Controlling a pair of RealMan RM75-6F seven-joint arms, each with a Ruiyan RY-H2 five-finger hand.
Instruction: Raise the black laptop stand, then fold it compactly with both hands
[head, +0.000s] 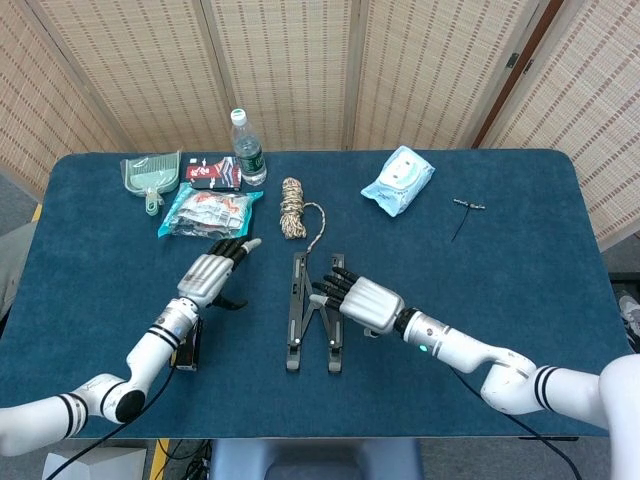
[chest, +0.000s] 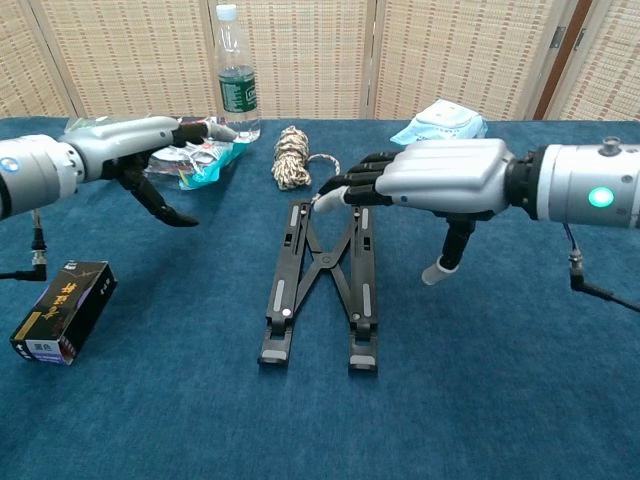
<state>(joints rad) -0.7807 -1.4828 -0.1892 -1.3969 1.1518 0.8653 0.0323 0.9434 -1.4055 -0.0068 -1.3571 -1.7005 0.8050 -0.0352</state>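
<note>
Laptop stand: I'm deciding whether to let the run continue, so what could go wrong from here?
The laptop stand lies flat and only the right robot hand is over it; a one-sided lift could tip or skid it. The left robot hand is off to the side, near the snack packet, which it could brush.
</note>
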